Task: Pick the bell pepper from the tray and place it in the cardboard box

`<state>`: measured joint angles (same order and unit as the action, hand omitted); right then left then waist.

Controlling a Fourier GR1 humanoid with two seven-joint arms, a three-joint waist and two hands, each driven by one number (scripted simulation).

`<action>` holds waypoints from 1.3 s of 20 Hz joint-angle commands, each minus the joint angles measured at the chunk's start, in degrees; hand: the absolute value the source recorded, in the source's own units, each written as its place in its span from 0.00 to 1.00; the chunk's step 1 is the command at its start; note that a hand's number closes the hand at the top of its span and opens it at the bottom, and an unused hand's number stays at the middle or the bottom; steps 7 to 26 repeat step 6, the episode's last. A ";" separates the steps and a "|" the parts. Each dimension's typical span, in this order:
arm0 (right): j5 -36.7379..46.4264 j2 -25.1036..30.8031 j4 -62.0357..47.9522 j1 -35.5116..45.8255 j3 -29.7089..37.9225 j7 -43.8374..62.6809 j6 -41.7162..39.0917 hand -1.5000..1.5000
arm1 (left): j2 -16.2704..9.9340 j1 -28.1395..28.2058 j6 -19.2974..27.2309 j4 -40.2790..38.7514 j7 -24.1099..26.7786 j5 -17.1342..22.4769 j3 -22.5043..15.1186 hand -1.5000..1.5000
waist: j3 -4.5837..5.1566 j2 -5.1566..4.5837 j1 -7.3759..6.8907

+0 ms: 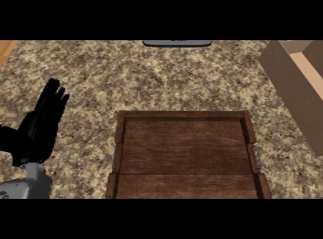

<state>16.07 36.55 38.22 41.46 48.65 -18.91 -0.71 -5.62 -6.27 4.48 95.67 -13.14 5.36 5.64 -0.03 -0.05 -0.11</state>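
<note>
One hand shows in the head view: the left hand (pixel 41 122), at the left side of the frame, above the speckled counter (pixel 157 79). Its fingers (pixel 52 95) are straight and lie close together, pointing toward the top of the frame, and they hold nothing. The grey forearm (pixel 28 184) comes up from the lower left edge. The right hand is not visible.

A wooden tray (pixel 186 115) lies at the lower middle of the frame, and only its bare brown boards can be seen inside the rim. The bell pepper does not show anywhere, so I cannot tell where it is. The cardboard box (pixel 294 93) stands at the upper right, partly cut by the frame edge, well apart from the hand. A dark flat thing (pixel 177 43) sits at the top middle edge.
</note>
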 commanded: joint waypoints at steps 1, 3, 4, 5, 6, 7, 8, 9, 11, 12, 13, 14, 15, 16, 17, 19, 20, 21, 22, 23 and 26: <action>-3.85 3.78 -1.30 -1.98 0.47 -1.25 -1.14 0.00 | -0.94 -0.36 -1.42 0.48 -0.18 0.96 0.50 0.50 | 0.00 -0.03 -0.19; -6.48 1.59 2.26 -6.37 0.68 -2.83 -3.19 0.00 | -0.16 -0.65 -0.53 -0.08 -0.25 0.36 0.06 0.50 | 0.02 0.11 0.24; -6.07 3.99 -4.05 -6.13 1.49 -6.95 -2.81 0.00 | 0.19 -0.69 -1.12 -4.53 3.08 0.15 0.48 0.50 | -0.02 -0.15 -0.12; -6.99 4.72 -2.68 -7.77 1.27 -6.35 -4.08 0.00 | 1.04 0.40 -0.06 -0.88 1.91 -1.21 -1.37 0.50 | -0.01 -0.02 -0.05; -7.79 7.03 -5.45 -6.57 1.98 -5.25 -4.32 0.00 | 1.42 0.10 1.55 0.87 0.61 -2.19 -1.74 0.50 | -0.03 -0.07 -0.26; -7.79 7.03 -5.45 -6.57 1.98 -5.25 -4.32 0.00 | 1.42 0.10 1.55 0.87 0.61 -2.19 -1.74 0.50 | -0.03 -0.07 -0.26; -7.79 7.03 -5.45 -6.57 1.98 -5.25 -4.32 0.00 | 1.42 0.10 1.55 0.87 0.61 -2.19 -1.74 0.50 | -0.03 -0.07 -0.26; -7.79 7.03 -5.45 -6.57 1.98 -5.25 -4.32 0.00 | 1.42 0.10 1.55 0.87 0.61 -2.19 -1.74 0.50 | -0.03 -0.07 -0.26; -7.79 7.03 -5.45 -6.57 1.98 -5.25 -4.32 0.00 | 1.42 0.10 1.55 0.87 0.61 -2.19 -1.74 0.50 | -0.03 -0.07 -0.26; -7.79 7.03 -5.45 -6.57 1.98 -5.25 -4.32 0.00 | 1.42 0.10 1.55 0.87 0.61 -2.19 -1.74 0.50 | -0.03 -0.07 -0.26; -7.79 7.03 -5.45 -6.57 1.98 -5.25 -4.32 0.00 | 1.42 0.10 1.55 0.87 0.61 -2.19 -1.74 0.50 | -0.03 -0.07 -0.26; -7.79 7.03 -5.45 -6.57 1.98 -5.25 -4.32 0.00 | 1.42 0.10 1.55 0.87 0.61 -2.19 -1.74 0.50 | -0.03 -0.07 -0.26; -7.79 7.03 -5.45 -6.57 1.98 -5.25 -4.32 0.00 | 1.42 0.10 1.55 0.87 0.61 -2.19 -1.74 0.50 | -0.03 -0.07 -0.26; -7.79 7.03 -5.45 -6.57 1.98 -5.25 -4.32 0.00 | 1.42 0.10 1.55 0.87 0.61 -2.19 -1.74 0.50 | -0.03 -0.07 -0.26; -7.79 7.03 -5.45 -6.57 1.98 -5.25 -4.32 0.00 | 1.42 0.10 1.55 0.87 0.61 -2.19 -1.74 0.50 | -0.03 -0.07 -0.26; -7.79 7.03 -5.45 -6.57 1.98 -5.25 -4.32 0.00 | 1.42 0.10 1.55 0.87 0.61 -2.19 -1.74 0.50 | -0.03 -0.07 -0.26; -7.79 7.03 -5.45 -6.57 1.98 -5.25 -4.32 0.00 | 1.42 0.10 1.55 0.87 0.61 -2.19 -1.74 0.50 | -0.03 -0.07 -0.26; -7.79 7.03 -5.45 -6.57 1.98 -5.25 -4.32 0.00 | 1.42 0.10 1.55 0.87 0.61 -2.19 -1.74 0.50 | -0.03 -0.07 -0.26; -7.79 7.03 -5.45 -6.57 1.98 -5.25 -4.32 0.00 | 1.42 0.10 1.55 0.87 0.61 -2.19 -1.74 0.50 | -0.03 -0.07 -0.26; -7.79 7.03 -5.45 -6.57 1.98 -5.25 -4.32 0.00 | 1.42 0.10 1.55 0.87 0.61 -2.19 -1.74 0.50 | -0.03 -0.07 -0.26; -7.79 7.03 -5.45 -6.57 1.98 -5.25 -4.32 0.00 | 1.42 0.10 1.55 0.87 0.61 -2.19 -1.74 0.50 | -0.03 -0.07 -0.26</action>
